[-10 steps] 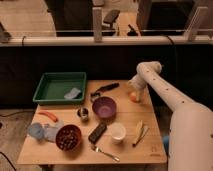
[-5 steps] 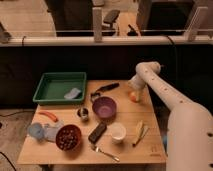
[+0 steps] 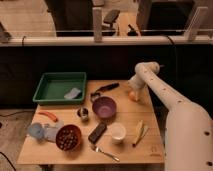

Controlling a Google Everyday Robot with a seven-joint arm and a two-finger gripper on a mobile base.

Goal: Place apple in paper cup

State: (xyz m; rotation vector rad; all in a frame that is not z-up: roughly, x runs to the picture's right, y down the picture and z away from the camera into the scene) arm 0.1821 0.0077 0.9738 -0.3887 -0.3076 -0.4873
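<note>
Table (image 3: pixel 127 152): wooden; it carried all items listed below.
Arm (image 3: pixel 161 91): mine, white; it reached from the right side over the table's far right corner.
Green tray (image 3: pixel 59 74): it sat at the far left, well apart from my gripper.
Purple bowl (image 3: pixel 104 107): it stood mid-table, between the apple and the tray.
Paper cup (image 3: pixel 117 131): short, white, wide-mouthed, upright; it stood near the front edge, just in front of the purple bowl and well apart from the apple.
Gripper (image 3: pixel 134 90): it pointed down at the far right of the table, fingers spread.
Apple (image 3: pixel 132 96): small, round, orange-yellow; it lay on the table directly at my gripper's tip. I could not tell whether they touched.
</note>
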